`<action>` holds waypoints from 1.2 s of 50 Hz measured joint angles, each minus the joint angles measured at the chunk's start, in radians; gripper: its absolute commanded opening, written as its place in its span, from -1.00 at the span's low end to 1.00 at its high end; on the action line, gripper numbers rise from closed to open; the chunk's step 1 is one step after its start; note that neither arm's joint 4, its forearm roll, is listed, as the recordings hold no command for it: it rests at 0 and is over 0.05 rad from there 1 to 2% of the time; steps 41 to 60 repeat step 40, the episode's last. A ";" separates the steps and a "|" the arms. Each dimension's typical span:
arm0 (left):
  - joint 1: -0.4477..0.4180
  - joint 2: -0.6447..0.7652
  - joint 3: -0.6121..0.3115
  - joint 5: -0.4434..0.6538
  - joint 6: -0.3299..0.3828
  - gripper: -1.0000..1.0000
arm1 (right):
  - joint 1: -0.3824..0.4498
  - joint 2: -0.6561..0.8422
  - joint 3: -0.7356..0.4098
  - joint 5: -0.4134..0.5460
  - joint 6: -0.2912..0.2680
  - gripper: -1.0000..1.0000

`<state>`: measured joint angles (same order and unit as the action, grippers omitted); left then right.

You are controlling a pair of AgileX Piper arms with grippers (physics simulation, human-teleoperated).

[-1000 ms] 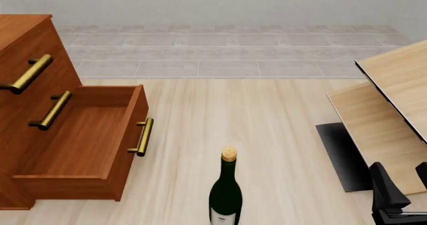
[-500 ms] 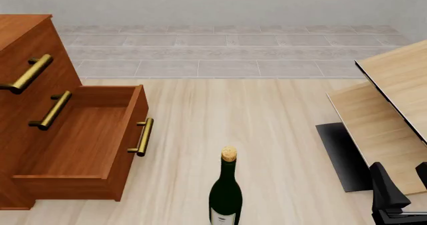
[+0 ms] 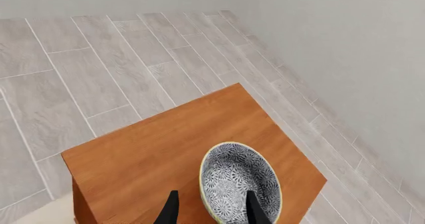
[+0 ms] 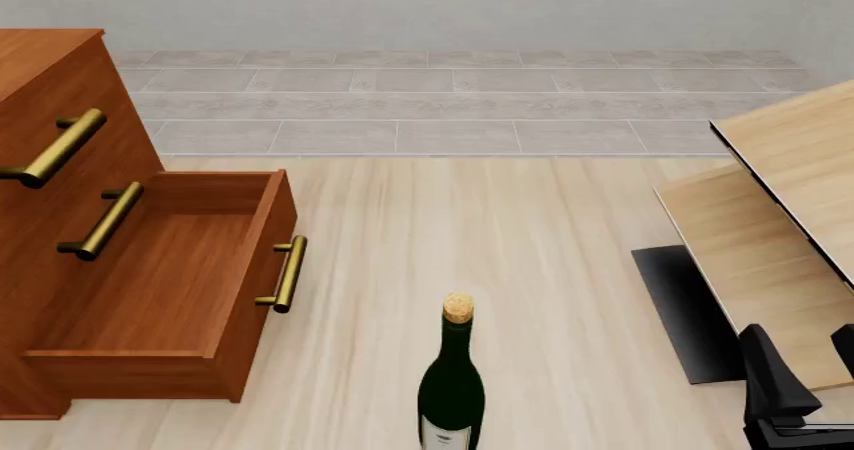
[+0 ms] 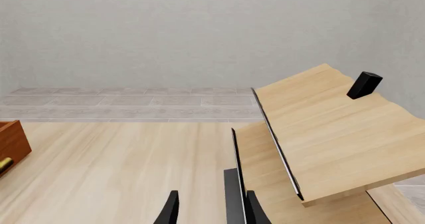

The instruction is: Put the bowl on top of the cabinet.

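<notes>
Currently the bowl [image 3: 240, 181] sits upright on the flat top of the cabinet [image 3: 186, 149], toward one corner of that top, speckled interior facing up. Left gripper [image 3: 211, 208] is right over it: one dark fingertip [image 3: 254, 207] shows inside the bowl, the other [image 3: 170, 208] outside the pale rim, so the fingers straddle the bowl's wall. Only the tips are in frame; I cannot tell whether they press the wall or stand clear of it.

Front view: cabinet [image 4: 54, 120] at the left, bottom drawer [image 4: 167, 290] pulled out, brass bar handles [image 4: 283, 273] on the drawer fronts. Bowl and left gripper are out of this view. Dark green wine bottle [image 4: 451, 385] stands upright on the pale floor at near centre, cork on top.

Right gripper [image 5: 211, 208] is low at near right, fingertips apart with nothing between them, beside the tilted light-wood tables [image 5: 325, 134]. Small black block [image 5: 364, 84] rests on the far table top. Dark arm part [image 4: 781, 390] shows at the front view's near-right corner.
</notes>
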<state>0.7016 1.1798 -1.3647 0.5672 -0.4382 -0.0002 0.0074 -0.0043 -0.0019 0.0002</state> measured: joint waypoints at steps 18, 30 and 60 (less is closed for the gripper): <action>0.031 -0.072 -0.070 0.018 -0.002 1.00 | 0.000 0.000 0.000 0.000 0.000 1.00; 0.044 -0.120 -0.109 0.021 0.002 1.00 | 0.000 0.000 0.000 0.000 0.000 1.00; 0.055 -0.147 -0.123 0.010 0.007 1.00 | 0.000 0.000 0.000 0.000 0.000 1.00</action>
